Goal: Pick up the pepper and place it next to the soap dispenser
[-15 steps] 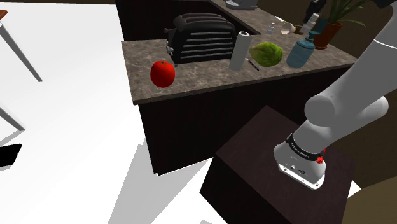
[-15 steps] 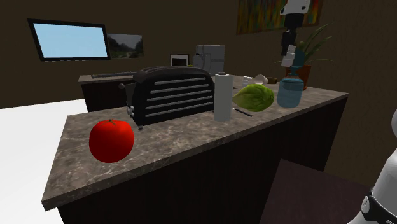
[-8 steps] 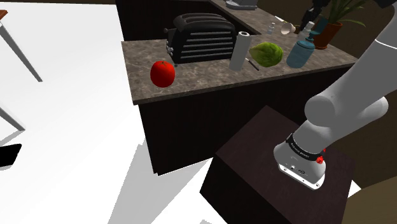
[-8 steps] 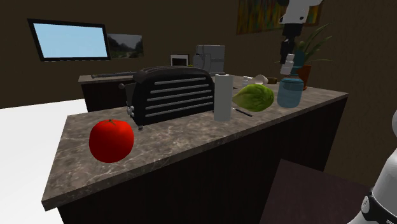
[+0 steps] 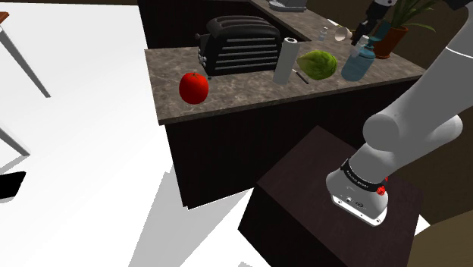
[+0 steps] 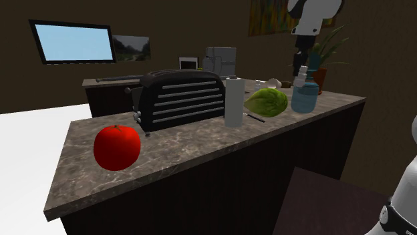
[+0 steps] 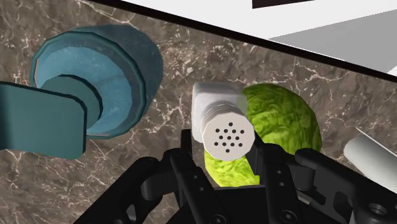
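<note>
The pepper is a pale shaker (image 7: 221, 121) with a perforated cap, and my gripper (image 7: 228, 154) is shut on it, a black finger on each side. It hangs above the marble counter (image 5: 227, 95), between the teal soap dispenser (image 7: 95, 83) and a green lettuce (image 7: 283, 121). In the shoulder view the gripper (image 5: 361, 35) holds the shaker (image 5: 358, 43) just beside the dispenser (image 5: 356, 64). Seen from the second exterior view, the shaker (image 6: 303, 72) is right by the dispenser (image 6: 305, 98).
On the counter stand a white paper roll (image 5: 285, 61), a black toaster (image 5: 239, 44) and a red round fruit (image 5: 193, 87). A potted plant (image 5: 394, 30) and small glassware (image 5: 339, 32) are behind the dispenser. The dark stand (image 5: 318, 205) is below the counter's front.
The gripper has come down with the shaker, from well above the counter to just beside the soap dispenser. Everything on the counter has stayed put.
</note>
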Motion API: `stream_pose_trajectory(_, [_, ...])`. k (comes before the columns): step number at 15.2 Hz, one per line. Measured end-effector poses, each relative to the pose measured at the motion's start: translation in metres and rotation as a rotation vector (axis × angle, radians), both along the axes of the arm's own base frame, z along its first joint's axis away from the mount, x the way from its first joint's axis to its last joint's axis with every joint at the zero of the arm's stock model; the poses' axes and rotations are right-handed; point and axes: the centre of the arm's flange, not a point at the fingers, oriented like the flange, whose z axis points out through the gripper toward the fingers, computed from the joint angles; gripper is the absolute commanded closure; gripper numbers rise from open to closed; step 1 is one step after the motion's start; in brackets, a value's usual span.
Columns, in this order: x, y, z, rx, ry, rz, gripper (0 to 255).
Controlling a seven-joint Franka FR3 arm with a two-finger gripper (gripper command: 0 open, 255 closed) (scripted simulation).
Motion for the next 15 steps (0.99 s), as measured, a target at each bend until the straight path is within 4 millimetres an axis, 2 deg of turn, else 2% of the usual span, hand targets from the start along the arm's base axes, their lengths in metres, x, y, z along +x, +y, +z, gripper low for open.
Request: stream_pose_trajectory(15, [0.001,-0.001,-0.079,0.000,0.000,0.000,255])
